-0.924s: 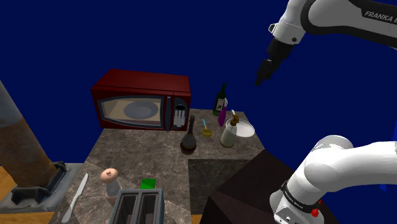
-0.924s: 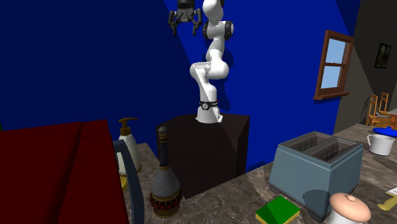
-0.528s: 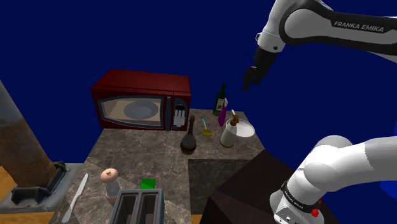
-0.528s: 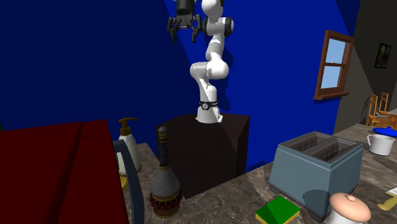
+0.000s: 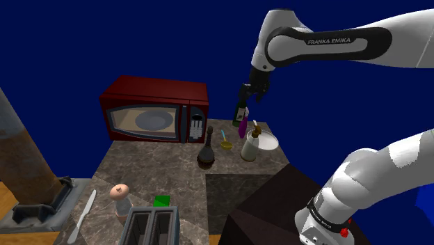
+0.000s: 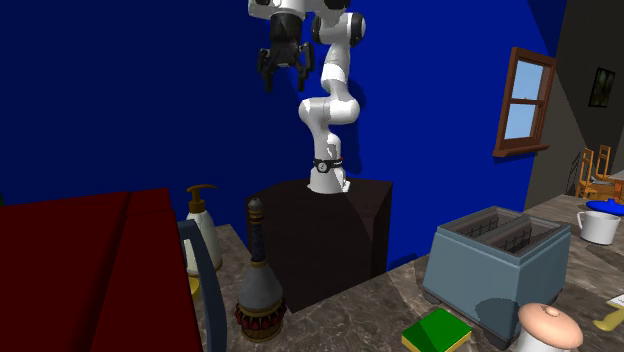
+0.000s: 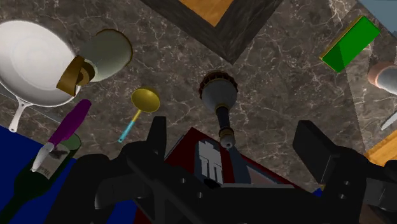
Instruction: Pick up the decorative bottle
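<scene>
The decorative bottle (image 5: pixel 206 150) is dark, with a long thin neck and a round ornamented base. It stands upright on the marble counter (image 5: pixel 153 177), in front of the red microwave's right end. It also appears at the lower left of the second exterior view (image 6: pixel 260 285) and from above in the wrist view (image 7: pixel 219 94). My black gripper (image 5: pixel 249 96) hangs open high above the counter's back right, over the green wine bottle (image 5: pixel 240 109). It is well above and to the right of the decorative bottle. Its fingers (image 7: pixel 157 132) stand wide apart and hold nothing.
A red microwave (image 5: pixel 151 110) lines the counter's back. Near the bottle stand a soap dispenser (image 5: pixel 249 145), a white pan (image 5: pixel 267 141), a purple bottle (image 5: pixel 243 128) and a yellow spoon (image 5: pixel 226 143). At the front are a toaster (image 5: pixel 150 226), green block (image 5: pixel 162 201), shaker (image 5: pixel 121 198) and knife (image 5: pixel 86 210).
The arm has swung the gripper down and toward the shoulder view's left, from high beside the counter to above the wine bottle. The fingers stay open. Nothing on the counter moved.
</scene>
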`<state>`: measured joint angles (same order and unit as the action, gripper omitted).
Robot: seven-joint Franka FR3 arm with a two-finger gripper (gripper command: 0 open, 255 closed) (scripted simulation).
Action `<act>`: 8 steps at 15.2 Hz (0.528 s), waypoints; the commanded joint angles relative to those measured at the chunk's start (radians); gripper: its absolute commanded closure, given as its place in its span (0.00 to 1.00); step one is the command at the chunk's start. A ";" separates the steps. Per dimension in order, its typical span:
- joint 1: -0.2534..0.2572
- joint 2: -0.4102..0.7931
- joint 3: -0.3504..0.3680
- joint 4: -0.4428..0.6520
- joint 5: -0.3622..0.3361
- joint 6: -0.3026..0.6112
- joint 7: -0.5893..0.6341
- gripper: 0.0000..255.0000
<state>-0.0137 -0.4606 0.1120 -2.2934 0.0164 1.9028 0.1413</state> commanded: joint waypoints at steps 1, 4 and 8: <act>-0.006 0.072 0.016 0.012 0.001 0.049 0.044 0.00; -0.014 0.183 0.036 0.048 -0.005 0.107 0.106 0.00; -0.022 0.338 0.054 0.113 -0.021 0.172 0.188 0.00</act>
<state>-0.0321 -0.1595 0.1645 -2.1936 -0.0005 2.0584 0.3123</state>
